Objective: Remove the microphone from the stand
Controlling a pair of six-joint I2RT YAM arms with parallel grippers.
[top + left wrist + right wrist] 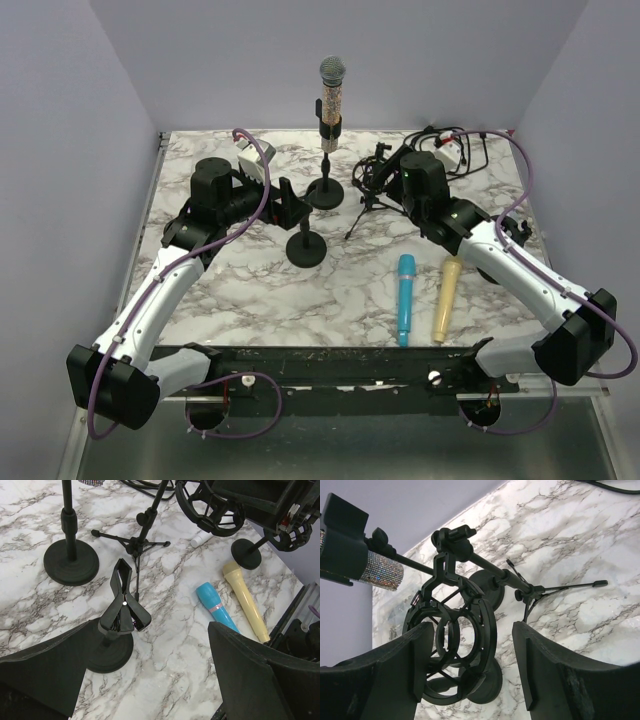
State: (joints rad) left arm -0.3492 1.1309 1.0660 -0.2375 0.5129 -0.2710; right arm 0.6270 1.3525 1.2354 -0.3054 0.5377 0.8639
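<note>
Holder on the tall stand: the clip (330, 128) atop the tall stand (325, 193) holds the microphone (331, 92) upright, mesh head up and sparkly body in the clip.
Holder on the short stand: a spring clip (122, 605) tops the short stand (107, 652), just ahead of the left pincer's fingertips and slightly left of its gap.
Holder on the tripod: a ring-shaped shock mount (485, 625) hangs from the boom of the tripod stand (530, 587), straight ahead of the right pincer.
Left pincer (156, 630): jaws spread wide, gripping nothing, over the marble table (260, 300).
Right pincer (472, 630): jaws apart. The shock mount's ring shows across the gap, and contact cannot be told.
In the way: shock mount and boom stand between the right pincer and the microphone.
Loose items: a blue toy microphone (405, 298) and a yellow toy microphone (446, 297) lie side by side, ahead and right of the left pincer. Cables (470, 145) lie at the table's far right corner.
Microphone from the right pincer: beyond the shock mount, at upper left in the wrist view, well apart.
Microphone from the left pincer: ahead-left and higher, above the tall stand's base.
</note>
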